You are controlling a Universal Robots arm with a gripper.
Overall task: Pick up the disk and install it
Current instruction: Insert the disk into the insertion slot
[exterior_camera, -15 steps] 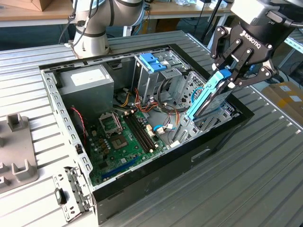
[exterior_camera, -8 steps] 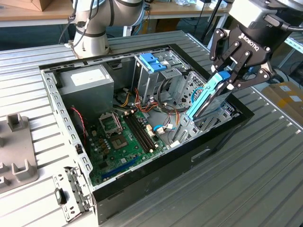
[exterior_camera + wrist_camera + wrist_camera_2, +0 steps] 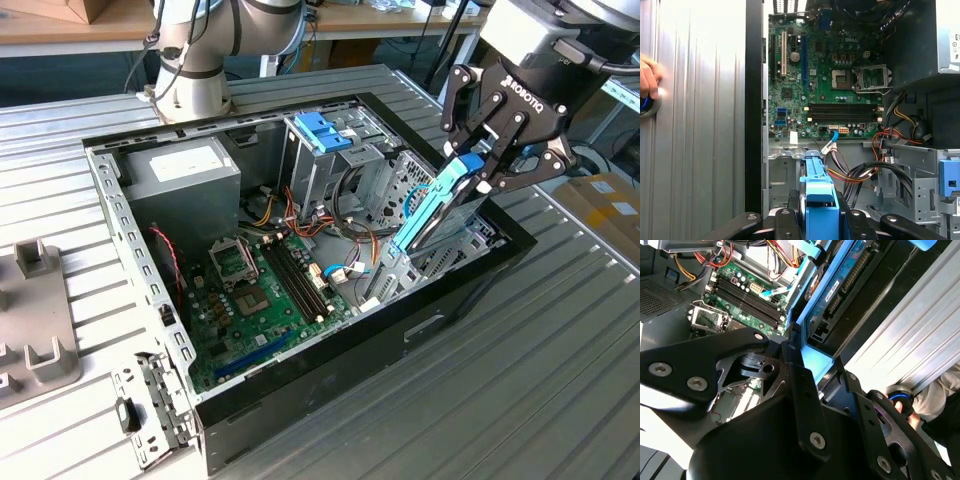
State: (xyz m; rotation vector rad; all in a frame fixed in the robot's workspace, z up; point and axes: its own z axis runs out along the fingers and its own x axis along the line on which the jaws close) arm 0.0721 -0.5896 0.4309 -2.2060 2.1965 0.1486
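Disk held slanted at the edge of the open computer

The gripper was clenched on the upper end of the disk, with its black fingers pressing the blue frame from two sides. The disk stood tilted. Its lower end was inside the computer case, close to the wall on the exterior view's right, and its upper end rose above the rim. In the second wrist view the gripper gripped the blue tab, and the disk showed its dark face and a label beyond it. In the first wrist view the blue frame of the disk sat between the two finger links of the gripper.

Inside the case lay a green board, with a grey box beside it in the far corner. A blue bracket sat on top of a metal cage, near the disk but apart from it. Coloured cables ran between the cage and the board. The case rested on a ribbed metal table. In the first wrist view a person's hand lay on the table, well apart from the case
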